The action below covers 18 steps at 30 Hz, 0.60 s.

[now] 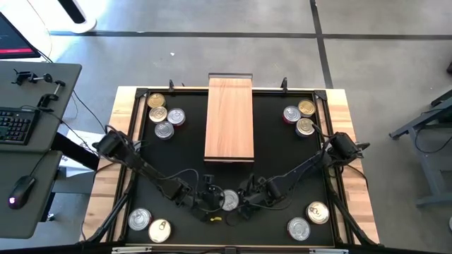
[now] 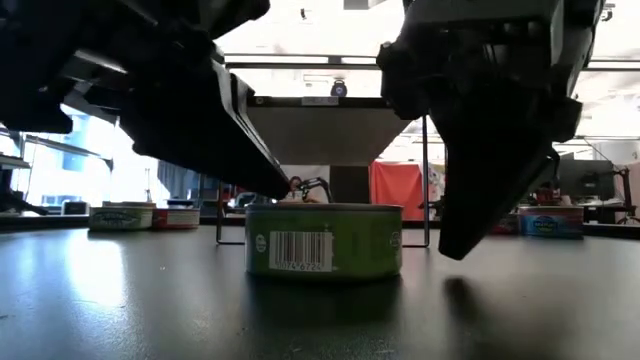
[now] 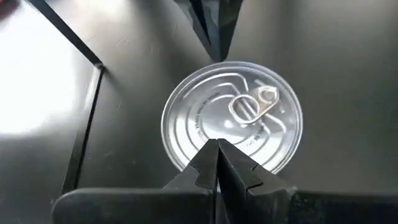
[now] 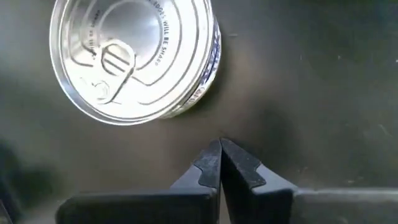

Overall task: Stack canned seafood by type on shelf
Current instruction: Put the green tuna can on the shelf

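Observation:
A silver-lidded can (image 1: 229, 200) with a green side label (image 2: 323, 240) stands upright on the black mat near the table's front edge, between my two grippers. My left gripper (image 3: 217, 146) is shut, and its tip hangs over the left part of the lid (image 2: 288, 190). My right gripper (image 4: 221, 149) is shut too. It slants down just right of the can (image 2: 458, 250), a little above the mat. The light-wood shelf (image 1: 229, 118) lies bare at the far middle. Other cans sit in groups at the far left (image 1: 164, 116), far right (image 1: 300, 116), near left (image 1: 148, 224) and near right (image 1: 308, 220). My left gripper's shut fingertips stand at the rim of the can's lid (image 3: 205, 134), slanting down from the table's left. I cannot tell whether they touch it. The can rests flat on the mat.
A black frame (image 1: 141, 95) borders the mat. Pale wooden table edges (image 1: 120, 141) run along both sides. A desk with a keyboard (image 1: 18, 123) and a mouse stands left of the table. There is bare mat on either side of the shelf.

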Motion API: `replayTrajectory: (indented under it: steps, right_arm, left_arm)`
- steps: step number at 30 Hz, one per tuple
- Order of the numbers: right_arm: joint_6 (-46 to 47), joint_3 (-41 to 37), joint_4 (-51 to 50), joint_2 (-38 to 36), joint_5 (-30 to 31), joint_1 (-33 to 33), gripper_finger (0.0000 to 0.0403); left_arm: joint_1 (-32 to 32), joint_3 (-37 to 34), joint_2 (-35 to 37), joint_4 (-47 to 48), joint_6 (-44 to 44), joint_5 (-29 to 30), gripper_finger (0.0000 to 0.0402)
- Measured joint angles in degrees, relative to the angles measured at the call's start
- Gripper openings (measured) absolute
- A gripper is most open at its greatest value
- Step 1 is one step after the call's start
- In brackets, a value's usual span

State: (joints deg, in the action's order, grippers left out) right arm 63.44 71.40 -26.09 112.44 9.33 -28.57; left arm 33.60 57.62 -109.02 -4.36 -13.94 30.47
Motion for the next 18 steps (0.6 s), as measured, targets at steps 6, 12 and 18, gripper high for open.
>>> replayTrajectory:
  steps: [6, 12, 18]
  right_arm:
    - [-0.5, 0.0, 2.1, 0.0, 2.8, 0.5, 0.0000]
    - [-0.7, 0.0, 6.4, 0.0, 5.2, 0.8, 0.0000]
    - [-0.5, 0.0, 11.9, 0.0, 3.7, 0.7, 0.0000]
  left_arm:
    - [0.8, 0.0, -0.9, 0.5, -0.6, -0.3, 0.0000]
    - [1.4, 0.1, -0.8, 1.4, -1.4, -0.4, 0.0000]
    - [1.4, 0.1, -0.7, 2.0, -2.9, -0.8, 0.0000]
